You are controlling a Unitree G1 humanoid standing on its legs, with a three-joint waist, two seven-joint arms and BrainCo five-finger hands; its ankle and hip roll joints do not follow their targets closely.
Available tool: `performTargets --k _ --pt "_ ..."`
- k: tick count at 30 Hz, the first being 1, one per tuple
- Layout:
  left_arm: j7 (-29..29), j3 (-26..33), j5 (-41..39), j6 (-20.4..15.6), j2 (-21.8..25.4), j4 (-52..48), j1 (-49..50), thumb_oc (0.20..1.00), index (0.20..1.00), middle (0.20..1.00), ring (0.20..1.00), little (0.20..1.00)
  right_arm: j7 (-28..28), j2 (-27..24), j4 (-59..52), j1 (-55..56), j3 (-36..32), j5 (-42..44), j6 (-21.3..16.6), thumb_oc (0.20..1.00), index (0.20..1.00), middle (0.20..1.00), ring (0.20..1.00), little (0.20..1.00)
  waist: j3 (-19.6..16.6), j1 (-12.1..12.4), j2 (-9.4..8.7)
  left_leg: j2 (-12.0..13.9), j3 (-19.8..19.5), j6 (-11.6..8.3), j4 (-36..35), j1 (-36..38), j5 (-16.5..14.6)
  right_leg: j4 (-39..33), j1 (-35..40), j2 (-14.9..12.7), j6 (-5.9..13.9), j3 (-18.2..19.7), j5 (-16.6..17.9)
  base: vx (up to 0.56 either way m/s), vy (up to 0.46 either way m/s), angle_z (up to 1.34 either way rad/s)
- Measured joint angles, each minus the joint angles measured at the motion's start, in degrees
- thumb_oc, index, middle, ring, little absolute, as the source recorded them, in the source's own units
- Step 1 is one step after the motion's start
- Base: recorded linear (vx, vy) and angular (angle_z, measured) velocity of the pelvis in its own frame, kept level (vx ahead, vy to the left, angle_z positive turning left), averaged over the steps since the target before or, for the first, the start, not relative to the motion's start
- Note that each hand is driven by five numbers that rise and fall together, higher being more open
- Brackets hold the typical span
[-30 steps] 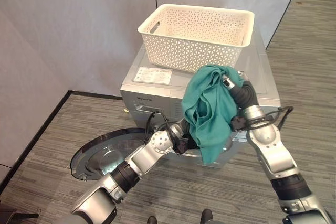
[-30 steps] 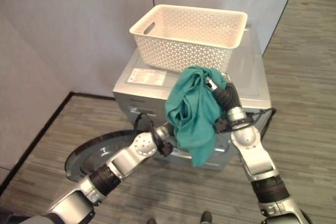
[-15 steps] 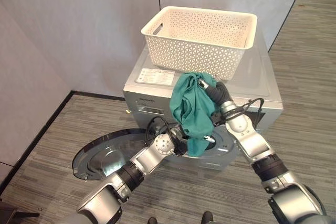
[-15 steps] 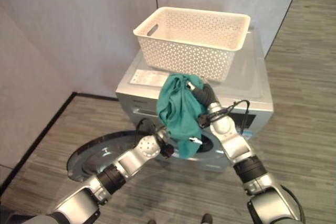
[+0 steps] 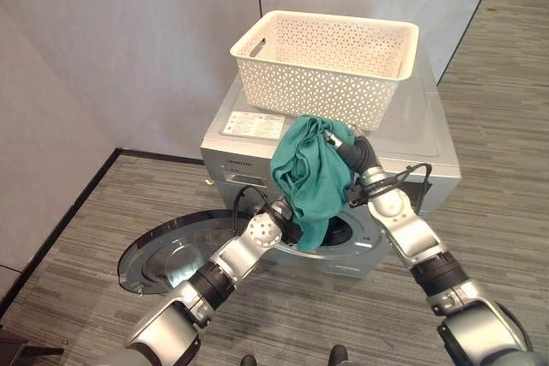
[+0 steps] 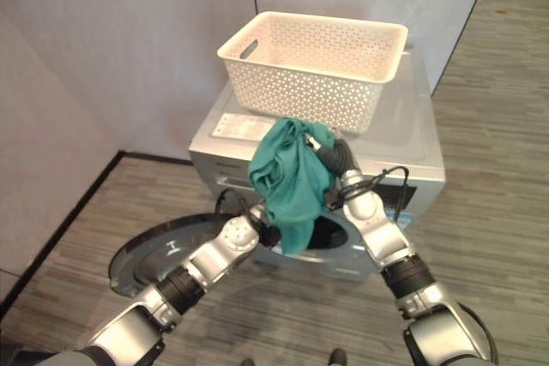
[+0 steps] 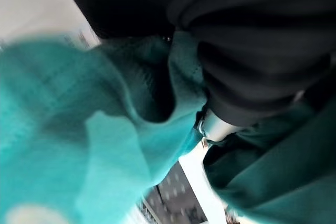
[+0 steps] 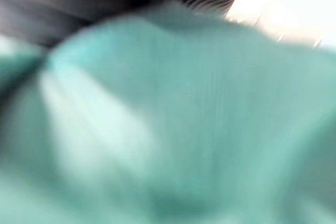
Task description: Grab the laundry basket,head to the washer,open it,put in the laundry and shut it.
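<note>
The soft teal cloth (image 5: 310, 179) hung from the right hand (image 5: 343, 141) – floppy and light, best held bunched up. Left hand's fingers – can't tell.

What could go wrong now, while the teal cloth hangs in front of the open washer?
The teal cloth hangs bunched from the right hand, with its lower end at the round drum opening of the silver washer. It may catch on the rim or fall outside. The left hand sits at the same opening, so cloth could drape over it. The open washer door lies low, where dropped cloth might land.
</note>
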Motion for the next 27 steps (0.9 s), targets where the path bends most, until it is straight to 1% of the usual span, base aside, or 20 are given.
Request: performTargets --k 3,5,6,7,8,9,10,12,15,16,20,23,25,27 --pt "0.1 1.8 0.0 -0.6 0.6 0.0 0.5 0.2 0.2 0.2 0.2 0.2 0.3 -0.2 -4.7 4.6 -2.6 2.1 -0.4 1.0 1.0 1.0 1.0 1.0 0.0 0.0 -0.12 0.0 0.0 0.0 -0.1 0.0 0.0 0.0 0.0 0.0 0.0 0.0 0.0 0.0 0.0 0.0" --pt "0.8 3.8 0.0 -1.6 1.1 -0.6 2.5 0.2 0.2 0.2 0.2 0.2 1.6 -0.4 -7.2 9.7 -5.5 5.4 -2.0 1.0 1.0 1.0 1.0 1.0 0.1 -0.3 -0.37 0.0 0.1 0.0 -0.1 0.0 0.0 0.0 -0.1 0.0 0.01 0.1 0.0 0.0 0.0 0.0" --pt "0.8 3.9 0.0 -1.7 1.3 -0.6 2.8 0.2 0.2 0.2 0.2 0.2 2.4 -0.5 -7.4 11.0 -6.5 7.1 -2.3 1.0 1.0 1.0 1.0 1.0 0.2 -0.6 -0.48 0.0 0.1 0.0 -0.2 0.0 0.0 0.0 -0.1 0.0 0.01 0.2 0.0 0.0 0.0 0.0" --pt "0.8 4.6 0.0 -2.1 1.8 -0.9 4.3 0.2 0.2 0.2 0.2 0.2 4.3 -0.7 -7.6 15.4 -9.7 11.5 -3.8 1.0 1.0 1.0 1.0 1.0 0.1 -0.6 -0.74 0.0 0.1 0.0 -0.3 0.1 0.0 0.0 -0.1 0.0 0.02 0.1 0.0 0.0 0.0 0.0" --pt "0.8 5.2 0.0 -2.2 1.5 -1.4 5.6 0.2 0.2 0.2 0.2 0.2 4.9 -0.9 -7.6 17.8 -11.3 13.1 -4.2 1.0 1.0 1.0 1.0 1.0 0.1 -0.6 -0.85 0.0 0.1 0.0 -0.3 0.1 0.0 0.0 -0.1 -0.1 0.02 0.1 0.0 0.0 0.0 0.0" --pt "0.7 5.5 0.0 -2.3 2.3 -1.5 6.7 0.2 0.2 0.2 0.2 0.2 5.4 -1.2 -7.6 19.1 -12.1 15.1 -5.2 1.0 1.0 1.0 1.0 1.0 0.1 -1.1 -0.93 0.0 0.2 0.01 -0.4 0.0 0.0 0.0 -0.2 -0.3 0.03 0.2 0.0 0.02 0.014 -0.05" --pt "0.4 5.5 0.0 -2.3 3.2 -1.6 8.1 0.2 0.2 0.2 0.2 0.2 7.1 -1.5 -8.2 21.0 -13.8 18.0 -5.9 1.0 1.0 1.0 1.0 1.0 0.1 -1.9 -1.06 0.0 0.3 0.01 -0.5 0.2 0.0 0.0 -0.3 -0.3 0.04 0.4 0.0 0.02 0.014 -0.05" --pt "-0.3 6.3 0.0 -2.4 3.4 -2.5 10.1 0.2 0.2 0.2 0.2 0.2 8.9 -1.4 -8.4 25.5 -16.9 20.5 -7.3 1.0 1.0 1.0 1.0 1.0 0.1 -2.0 -1.31 0.1 0.5 0.01 -0.8 0.2 0.0 0.0 -0.3 -0.2 0.05 0.5 -0.1 0.01 0.01 -0.07" --pt "-1.1 6.7 0.0 -2.9 4.6 -3.4 12.9 0.2 0.2 0.2 0.2 0.2 11.3 -0.7 -4.4 30.8 -20.4 25.0 -8.0 1.0 1.0 1.0 1.0 1.0 0.0 -2.5 -1.7 0.1 1.6 0.02 -1.1 0.5 0.0 0.0 -0.8 -0.1 0.07 1.5 -0.1 0.0 0.013 -0.15" --pt "-1.6 7.1 0.0 -3.3 5.4 -3.6 14.2 0.2 0.2 0.2 0.2 0.2 12.5 0.3 -0.8 33.0 -22.0 28.5 -8.1 1.0 1.0 1.0 1.0 1.0 0.0 -3.1 -1.88 0.1 1.9 0.02 -1.1 0.4 0.0 0.0 -1.1 -0.1 0.07 1.8 0.0 0.0 0.008 -0.15" --pt "-2.8 8.5 0.0 -3.6 5.8 -4.1 15.7 0.2 0.2 0.2 0.2 0.2 15.5 1.0 6.0 36.6 -22.8 33.7 -8.2 1.0 1.0 1.0 1.0 1.0 0.2 -4.3 -2.24 0.2 3.1 0.03 -1.1 0.7 0.0 0.0 -1.6 0.0 0.01 3.0 0.2 0.0 0.014 -0.18" --pt "-3.3 8.8 0.0 -4.5 5.7 -4.2 16.6 0.2 0.2 0.2 0.2 0.2 18.7 1.2 12.7 38.4 -22.0 34.1 -8.5 1.0 1.0 1.0 1.0 1.0 0.3 -4.5 -2.55 0.2 4.3 0.03 -1.2 1.1 -0.1 0.0 -1.7 0.1 -0.01 4.0 0.3 -0.01 0.011 -0.15" --pt "-3.5 8.7 0.0 -4.7 5.5 -4.1 16.9 0.2 0.2 0.2 0.2 0.2 20.7 1.2 20.7 38.7 -20.5 34.0 -8.0 1.0 1.0 1.0 1.0 1.0 0.2 -4.5 -2.96 0.2 4.8 0.12 -1.2 1.0 -0.2 0.0 -1.9 0.1 0.0 4.5 0.3 -0.01 0.007 -0.12" --pt "-3.6 8.5 -0.1 -4.8 5.5 -3.8 17.0 0.2 0.2 0.2 0.2 0.2 21.1 1.4 30.4 38.3 -17.7 30.7 -6.8 1.0 1.0 1.0 1.0 1.0 0.2 -4.5 -3.57 0.2 4.9 0.13 -1.2 1.0 -0.2 0.0 -2.0 0.1 0.02 4.6 0.4 0.0 0.0 0.0"
